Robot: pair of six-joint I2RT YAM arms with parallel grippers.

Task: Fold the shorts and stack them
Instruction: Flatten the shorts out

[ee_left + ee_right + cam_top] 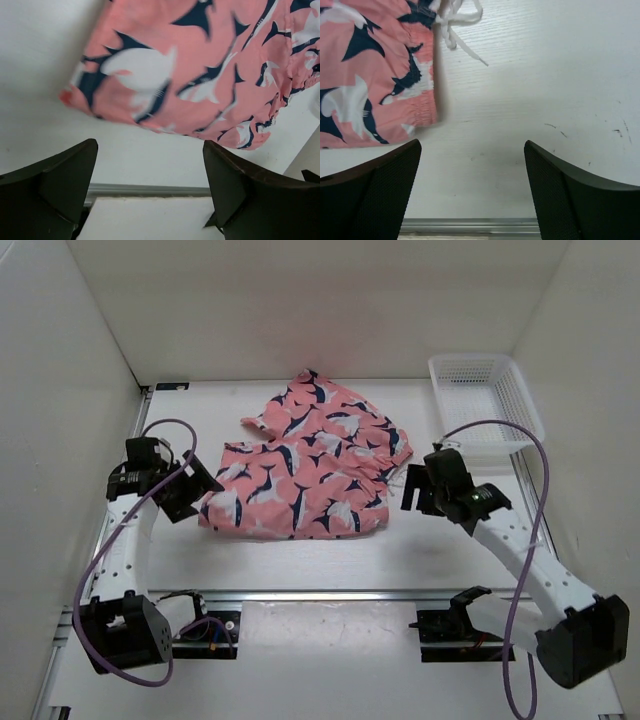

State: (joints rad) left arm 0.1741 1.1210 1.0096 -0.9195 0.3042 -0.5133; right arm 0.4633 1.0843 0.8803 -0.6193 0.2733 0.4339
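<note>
The shorts (305, 465) lay in the middle of the white table (300, 560), a bit closer to the far edge than to the near one. They were pink with dark blue and white fish shapes all over. The near part lay flat. The far part was bunched up, and one corner poked toward the far edge. Nothing was holding them.

The left gripper (188, 488) sat just beside the left end of the shorts. Its jaws were spread wide and there was nothing between them. In the left wrist view the left gripper (150, 145) pointed at the shorts (190, 60), with bare table between the two dark fingers (60, 180). The cloth was near them, but they did not touch it.

The right gripper (420, 488) sat just beside the right end of the shorts. Its jaws were spread wide too and held nothing. In the right wrist view the right gripper (472, 145) hung over bare table. The shorts (370, 85) lay off to one side, and their white string (457, 22) trailed loose on the table.

A white basket (480, 362) stood in the far right corner of the table, apart from the shorts. A grey metal rail (330, 595) ran along the near edge. A purple cable (150, 490) looped along the left arm.
</note>
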